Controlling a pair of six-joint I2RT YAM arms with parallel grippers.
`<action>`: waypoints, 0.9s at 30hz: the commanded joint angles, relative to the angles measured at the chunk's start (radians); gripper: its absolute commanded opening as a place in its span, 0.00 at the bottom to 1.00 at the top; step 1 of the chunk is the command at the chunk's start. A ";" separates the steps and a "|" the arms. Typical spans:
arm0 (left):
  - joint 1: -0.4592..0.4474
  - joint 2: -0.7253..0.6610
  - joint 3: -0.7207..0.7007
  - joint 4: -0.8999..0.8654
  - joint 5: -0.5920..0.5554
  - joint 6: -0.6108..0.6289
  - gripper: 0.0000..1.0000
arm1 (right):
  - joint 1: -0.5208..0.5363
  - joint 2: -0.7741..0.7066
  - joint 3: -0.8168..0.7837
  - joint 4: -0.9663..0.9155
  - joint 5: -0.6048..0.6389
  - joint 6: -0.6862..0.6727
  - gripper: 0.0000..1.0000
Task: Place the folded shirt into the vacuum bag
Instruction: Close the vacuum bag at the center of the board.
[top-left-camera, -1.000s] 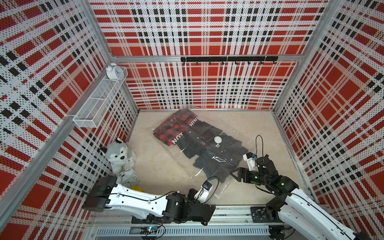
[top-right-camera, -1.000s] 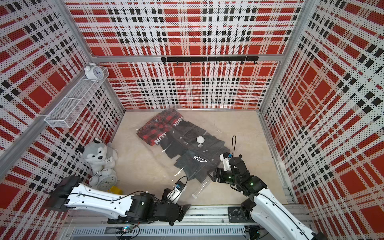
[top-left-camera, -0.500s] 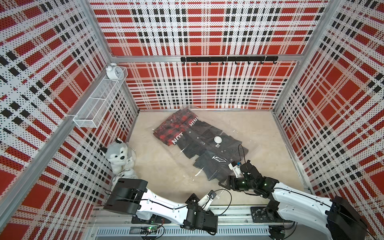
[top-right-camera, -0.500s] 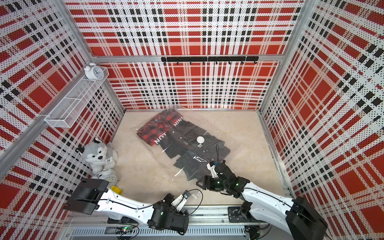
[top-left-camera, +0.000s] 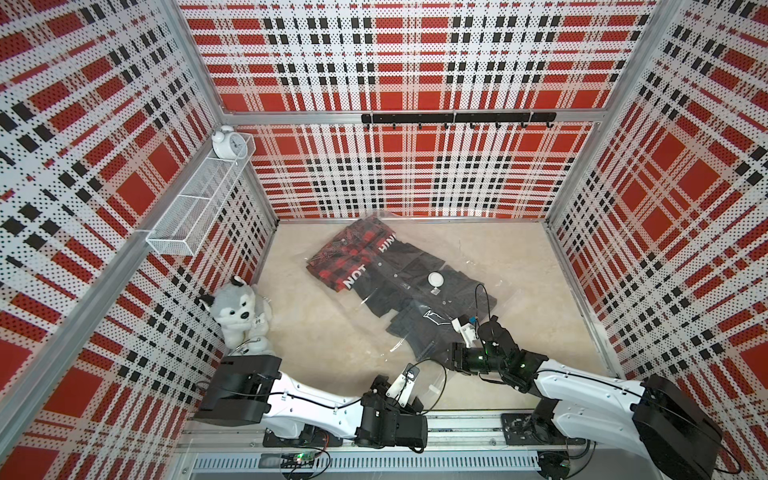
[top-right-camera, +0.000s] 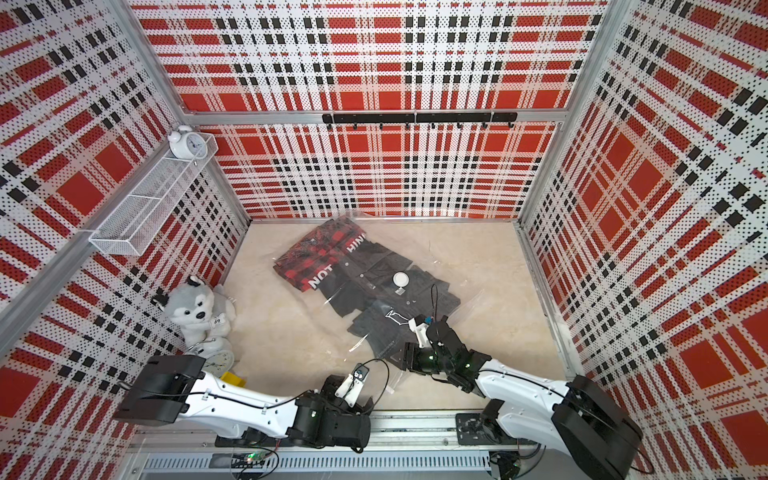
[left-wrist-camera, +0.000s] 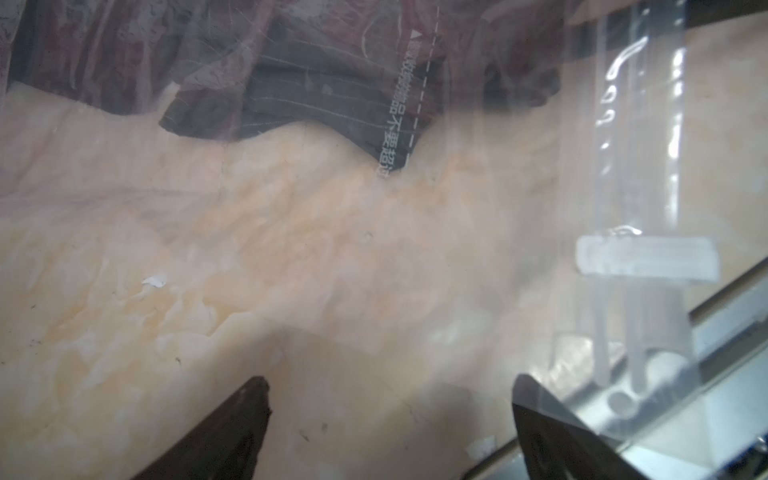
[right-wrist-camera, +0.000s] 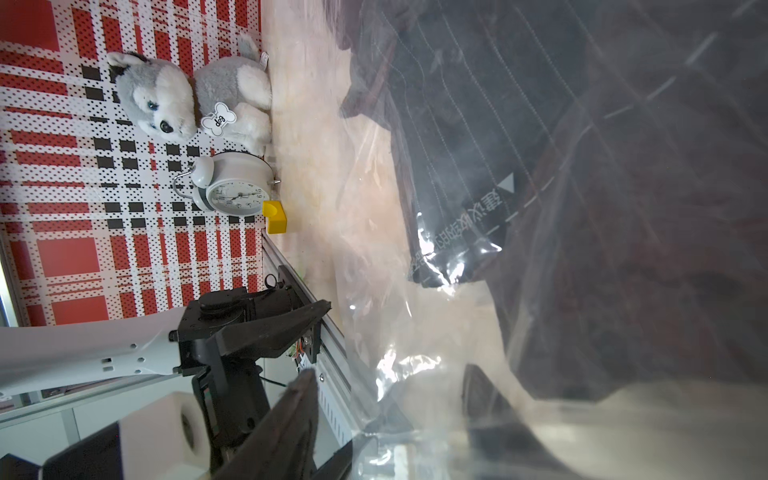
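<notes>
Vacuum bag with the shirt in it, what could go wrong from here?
The right gripper stands open, with one finger showing through the clear vacuum bag. Closing may pinch only film and drag the bag. The dark shirt reaches the dashed line printed near the mouth, so sealing might snag cloth.

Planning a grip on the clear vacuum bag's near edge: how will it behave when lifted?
Likely floppy: the vacuum bag lies crinkled, draped over the clothes. Probably slippery, given its glossy sheen. The filled far end may drag, not lift.
</notes>
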 joint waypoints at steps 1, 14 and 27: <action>0.013 -0.038 -0.008 0.104 0.013 0.050 0.88 | -0.033 0.011 0.012 0.048 -0.025 0.000 0.57; 0.044 -0.052 -0.016 0.213 0.088 0.173 0.66 | -0.126 0.050 0.025 0.096 -0.099 -0.005 0.57; 0.120 -0.174 -0.039 0.307 0.106 0.186 0.12 | -0.166 0.032 0.046 0.037 -0.112 -0.043 0.62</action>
